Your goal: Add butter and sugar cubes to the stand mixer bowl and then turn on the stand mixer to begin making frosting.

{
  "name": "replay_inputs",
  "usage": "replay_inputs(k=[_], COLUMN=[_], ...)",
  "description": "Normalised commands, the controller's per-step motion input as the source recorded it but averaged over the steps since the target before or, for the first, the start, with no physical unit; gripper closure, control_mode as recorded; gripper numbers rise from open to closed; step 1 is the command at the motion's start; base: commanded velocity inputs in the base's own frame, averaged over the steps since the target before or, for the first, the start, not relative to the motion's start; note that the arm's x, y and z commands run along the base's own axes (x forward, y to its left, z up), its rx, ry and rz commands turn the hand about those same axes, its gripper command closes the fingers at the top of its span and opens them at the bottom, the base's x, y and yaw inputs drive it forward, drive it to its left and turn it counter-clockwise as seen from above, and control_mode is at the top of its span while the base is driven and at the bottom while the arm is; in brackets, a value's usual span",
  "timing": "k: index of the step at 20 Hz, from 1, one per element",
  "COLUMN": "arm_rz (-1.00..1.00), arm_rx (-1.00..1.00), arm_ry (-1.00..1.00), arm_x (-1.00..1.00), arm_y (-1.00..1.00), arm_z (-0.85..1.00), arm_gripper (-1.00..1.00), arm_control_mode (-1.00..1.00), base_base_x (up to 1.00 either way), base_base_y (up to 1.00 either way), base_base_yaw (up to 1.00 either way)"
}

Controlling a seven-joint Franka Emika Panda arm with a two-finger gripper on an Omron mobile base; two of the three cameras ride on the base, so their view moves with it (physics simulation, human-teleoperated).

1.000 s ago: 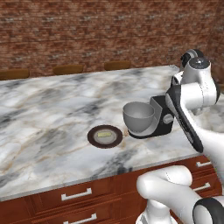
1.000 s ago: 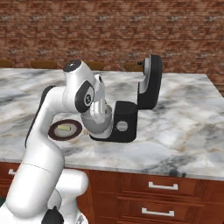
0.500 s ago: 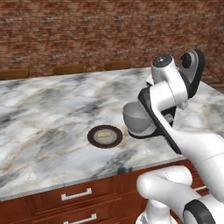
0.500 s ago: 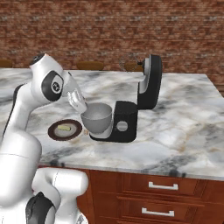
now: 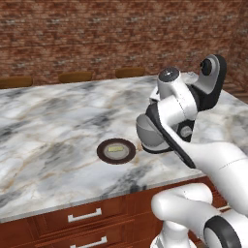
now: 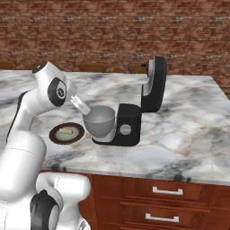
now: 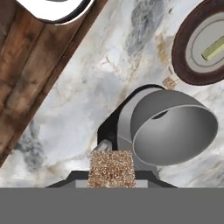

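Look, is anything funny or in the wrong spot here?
A small brown speckled sugar cube lies loose on the marble counter, between the dark brown round plate and the grey metal mixer bowl, not inside it.

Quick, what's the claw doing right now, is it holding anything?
Claw: closed on a brown speckled sugar cube, beside the stand mixer bowl.

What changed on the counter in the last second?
The arm swung to its left, carrying the gripper nearer the plate. A sugar cube sits between its fingertips. The mixer, bowl, plate and butter stayed put.
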Motion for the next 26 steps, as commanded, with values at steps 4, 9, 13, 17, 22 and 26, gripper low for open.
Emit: replay_inputs(k=[4, 9, 13, 17, 22, 26], arm_rz=[0.13, 0.11, 0.07, 0.04, 0.03, 0.02], arm_rx=[-0.04, -0.05, 0.00, 0.00, 0.00, 0.00], arm_ry=[0.16, 0.12, 0.03, 0.03, 0.05, 0.06], arm_x=[0.48, 0.47, 0.33, 0.33, 0.48, 0.44], arm_y=[0.21, 0.12, -0.01, -0.05, -0.10, -0.09], arm_z=[-0.19, -0.29, -0.45, -0.44, -0.26, -0.26], arm_gripper=[1.00, 1.00, 1.00, 1.00, 1.00, 1.00], arm_control_mode=[-1.00, -1.00, -1.00, -1.00, -1.00, -1.00], base_base_x=[0.00, 0.00, 0.00, 0.00, 0.00, 0.00], base_base_y=[0.00, 0.00, 0.00, 0.00, 0.00, 0.00], base_base_yaw=[0.00, 0.00, 0.00, 0.00, 0.00, 0.00])
